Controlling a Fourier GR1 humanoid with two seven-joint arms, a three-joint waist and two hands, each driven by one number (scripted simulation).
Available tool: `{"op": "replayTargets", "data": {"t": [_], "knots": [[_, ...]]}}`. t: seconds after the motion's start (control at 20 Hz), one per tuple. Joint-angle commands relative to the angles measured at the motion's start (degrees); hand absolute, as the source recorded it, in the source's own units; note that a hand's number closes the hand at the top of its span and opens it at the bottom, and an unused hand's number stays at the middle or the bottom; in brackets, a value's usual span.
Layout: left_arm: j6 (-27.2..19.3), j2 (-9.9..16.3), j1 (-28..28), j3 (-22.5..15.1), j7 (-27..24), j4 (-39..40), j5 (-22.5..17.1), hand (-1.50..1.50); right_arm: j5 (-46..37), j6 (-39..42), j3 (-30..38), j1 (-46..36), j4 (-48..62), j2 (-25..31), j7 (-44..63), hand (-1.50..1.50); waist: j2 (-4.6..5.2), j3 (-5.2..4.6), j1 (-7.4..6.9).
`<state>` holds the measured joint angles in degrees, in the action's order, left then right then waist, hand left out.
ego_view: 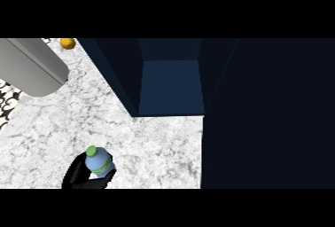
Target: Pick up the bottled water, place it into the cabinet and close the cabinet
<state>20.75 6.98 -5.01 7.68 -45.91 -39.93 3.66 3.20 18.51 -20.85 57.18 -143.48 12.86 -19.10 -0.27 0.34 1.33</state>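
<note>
White marble counter (pixel 150 146) spreads beneath a dark navy cabinet (pixel 171 84), its door (pixel 268 115) swung open across the right. A grey cylinder (pixel 29 66) lies at upper left, a small orange object (pixel 67 43) beyond it. Near the lower edge, one black hand (pixel 82 176), left or right unclear, curls around the green-capped water bottle (pixel 99 162), upright before the cabinet.

Counter (pixel 157 146) bare between bottled water (pixel 99 162) and open cabinet (pixel 171 84) at 1 o'clock. Cabinet door (pixel 268 115) walls off 3 o'clock side. Grey cylinder (pixel 29 64) at 11 o'clock, well apart.
</note>
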Motion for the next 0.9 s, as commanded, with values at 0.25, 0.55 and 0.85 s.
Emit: {"op": "replayTargets", "data": {"t": [0.25,0.55,0.85], "knots": [[-12.9,-0.2,-3.6,0.2,-15.9,9.3,6.1,1.5,-0.4,-1.1,-0.5,2.3,-5.8,0.7,0.5,-1.5,0.36,-0.5,-0.03],[-19.9,-6.7,-4.8,0.3,-13.3,6.2,5.1,1.5,0.0,-1.0,1.3,5.3,-6.8,2.6,-1.1,-1.5,0.13,-0.4,-0.18],[-16.3,-6.5,-6.0,-1.9,-9.6,4.1,2.0,1.5,0.3,-1.0,0.2,6.2,-8.5,3.2,-1.8,-1.5,0.1,-0.38,-0.32]]}}
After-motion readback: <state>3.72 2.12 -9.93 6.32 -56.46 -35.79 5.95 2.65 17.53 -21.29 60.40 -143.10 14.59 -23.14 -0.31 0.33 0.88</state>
